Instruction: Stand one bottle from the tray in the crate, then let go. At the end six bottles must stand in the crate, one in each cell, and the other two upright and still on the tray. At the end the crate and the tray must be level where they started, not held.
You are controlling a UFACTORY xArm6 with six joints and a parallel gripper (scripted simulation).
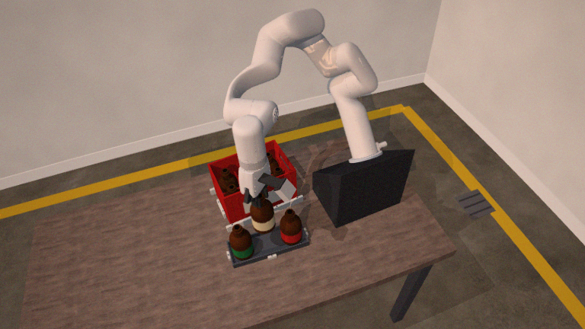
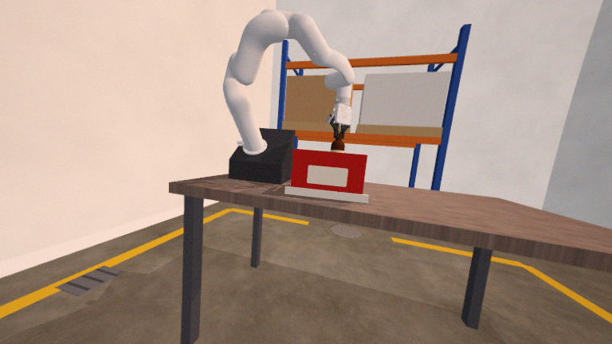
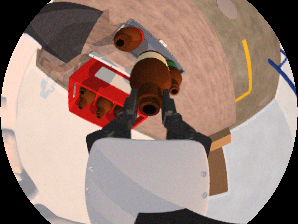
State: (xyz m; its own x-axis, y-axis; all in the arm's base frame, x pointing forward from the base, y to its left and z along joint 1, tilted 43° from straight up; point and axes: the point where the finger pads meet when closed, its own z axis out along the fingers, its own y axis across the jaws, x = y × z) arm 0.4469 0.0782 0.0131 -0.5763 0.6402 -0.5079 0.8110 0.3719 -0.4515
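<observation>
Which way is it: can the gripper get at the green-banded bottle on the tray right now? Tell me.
Probably not yet. The gripper is shut on the cream-banded bottle, so its fingers are taken. Otherwise the green-banded bottle stands upright at the tray's edge with open space above its neck.

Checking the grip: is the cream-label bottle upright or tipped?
Upright: the pincer grips the cream-label bottle by its neck, body hanging straight down.

wooden table [image 1: 123, 245] carries red crate [image 1: 234, 200], grey tray [image 1: 282, 245], black pedestal [image 1: 368, 192].
</observation>
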